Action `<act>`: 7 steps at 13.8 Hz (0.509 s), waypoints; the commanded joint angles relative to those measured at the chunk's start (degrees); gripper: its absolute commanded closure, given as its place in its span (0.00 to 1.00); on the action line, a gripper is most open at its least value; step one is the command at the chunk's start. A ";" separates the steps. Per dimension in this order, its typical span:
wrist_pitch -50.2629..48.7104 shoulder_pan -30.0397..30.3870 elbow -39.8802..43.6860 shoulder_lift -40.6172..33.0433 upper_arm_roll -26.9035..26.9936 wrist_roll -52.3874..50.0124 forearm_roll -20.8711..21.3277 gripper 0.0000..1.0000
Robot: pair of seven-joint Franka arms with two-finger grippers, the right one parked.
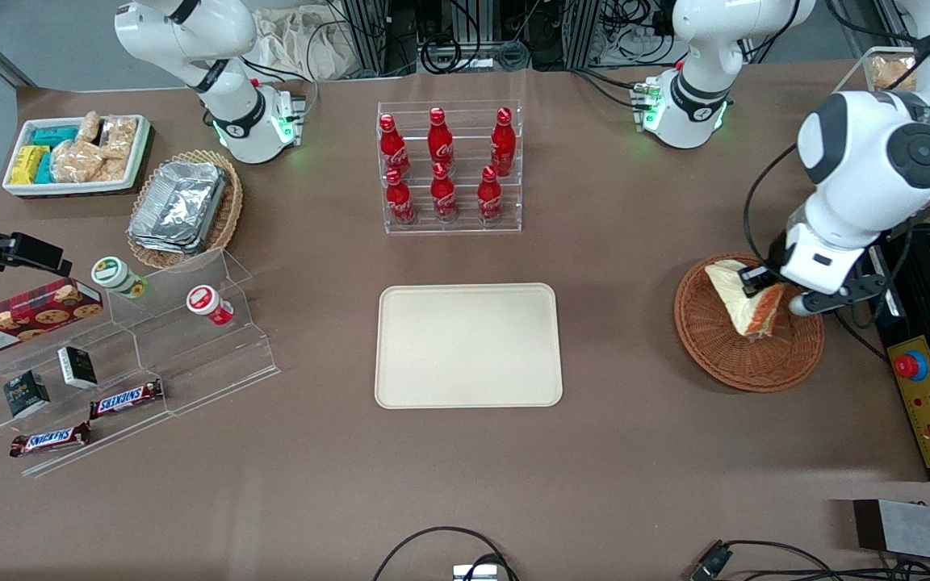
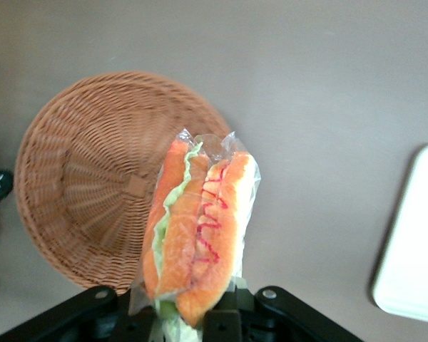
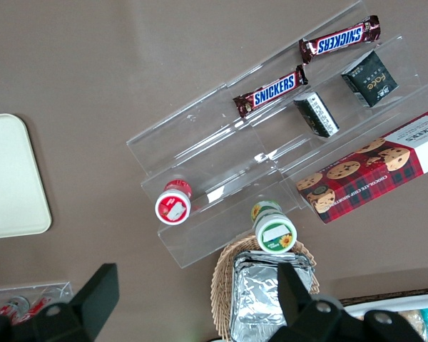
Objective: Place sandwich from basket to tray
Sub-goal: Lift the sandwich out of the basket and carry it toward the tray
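Observation:
The sandwich (image 1: 743, 303), a clear-wrapped wedge with orange and green filling, is held between the fingers of my left gripper (image 1: 776, 294), which is shut on its lower end. In the left wrist view the sandwich (image 2: 200, 228) stands out from the gripper (image 2: 196, 313), raised above the rim of the reddish-brown wicker basket (image 2: 93, 178). That basket (image 1: 756, 359) lies at the working arm's end of the table and holds nothing else. The cream tray (image 1: 469, 345) sits bare at the table's middle; one corner of the tray (image 2: 414, 242) shows in the wrist view.
A rack of red cola bottles (image 1: 449, 165) stands farther from the front camera than the tray. A yellow control box with a red button (image 1: 921, 387) lies close beside the basket. A clear stepped shelf with snacks (image 1: 134, 355), a pale basket of foil containers (image 1: 182, 206) and a white bin (image 1: 77, 153) are toward the parked arm's end.

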 commanded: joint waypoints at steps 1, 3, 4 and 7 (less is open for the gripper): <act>-1.49 0.15 4.08 3.28 -6.42 -5.75 3.56 1.00; -2.36 0.06 6.71 5.39 -10.46 -9.98 5.94 1.00; -3.42 0.06 8.29 6.45 -12.05 -11.04 6.21 1.00; -4.83 -0.29 11.46 9.44 -16.45 -13.41 9.02 1.00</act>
